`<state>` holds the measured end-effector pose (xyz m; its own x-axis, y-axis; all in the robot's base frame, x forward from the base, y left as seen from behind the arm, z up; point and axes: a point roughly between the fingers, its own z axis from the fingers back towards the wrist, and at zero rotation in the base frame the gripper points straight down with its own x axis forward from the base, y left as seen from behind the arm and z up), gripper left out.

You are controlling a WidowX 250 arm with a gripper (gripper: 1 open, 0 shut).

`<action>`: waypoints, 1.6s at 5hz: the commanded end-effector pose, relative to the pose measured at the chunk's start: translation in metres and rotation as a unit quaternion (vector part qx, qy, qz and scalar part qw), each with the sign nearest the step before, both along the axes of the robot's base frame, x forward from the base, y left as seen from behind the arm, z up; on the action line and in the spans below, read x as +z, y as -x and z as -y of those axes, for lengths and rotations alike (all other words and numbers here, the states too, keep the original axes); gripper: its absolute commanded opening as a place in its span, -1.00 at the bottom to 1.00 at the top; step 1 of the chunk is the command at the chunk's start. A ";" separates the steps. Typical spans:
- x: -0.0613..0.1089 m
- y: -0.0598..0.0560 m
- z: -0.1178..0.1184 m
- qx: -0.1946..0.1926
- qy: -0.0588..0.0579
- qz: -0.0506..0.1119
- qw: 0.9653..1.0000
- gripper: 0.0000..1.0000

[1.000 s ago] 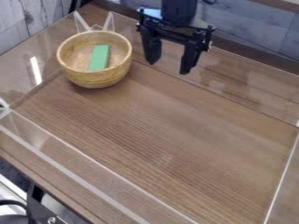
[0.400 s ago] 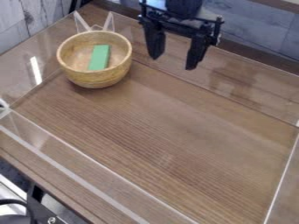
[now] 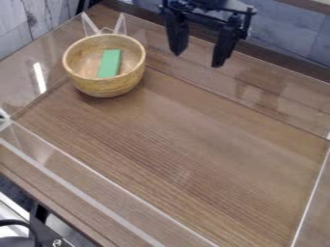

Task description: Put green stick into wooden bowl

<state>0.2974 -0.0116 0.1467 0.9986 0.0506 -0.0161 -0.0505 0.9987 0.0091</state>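
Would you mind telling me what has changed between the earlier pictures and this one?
The gripper has risen and shifted a little to the right in the picture, away from the wooden bowl; its jaws are open and empty, as before. The green stick lies inside the bowl and the bowl sits in the same spot on the table; nothing was grasped or released.

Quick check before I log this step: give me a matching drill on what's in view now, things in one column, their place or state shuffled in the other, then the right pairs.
Things:
1. green stick
2. wooden bowl
3. gripper
4. table

Place or state:
A. open and empty, to the right of the bowl
B. lying inside the bowl
C. brown wood grain, bare in the middle
D. standing at the far left of the table

Pairs: 1-B, 2-D, 3-A, 4-C
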 end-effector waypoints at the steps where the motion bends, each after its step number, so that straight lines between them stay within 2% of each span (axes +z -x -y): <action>1: 0.005 -0.010 -0.003 -0.016 -0.006 0.019 1.000 1.00; 2: 0.001 -0.012 -0.010 -0.029 -0.008 0.016 0.999 1.00; 3: 0.002 -0.010 -0.012 -0.024 -0.007 0.015 1.000 1.00; 4: 0.006 -0.006 -0.010 -0.017 -0.005 0.017 1.000 1.00; 7: 0.002 -0.006 -0.009 -0.009 -0.003 0.027 1.000 1.00; 8: 0.004 -0.005 -0.022 0.002 -0.005 0.030 1.000 1.00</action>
<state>0.3015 0.0100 0.1276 0.9976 0.0587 -0.0362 -0.0581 0.9982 0.0176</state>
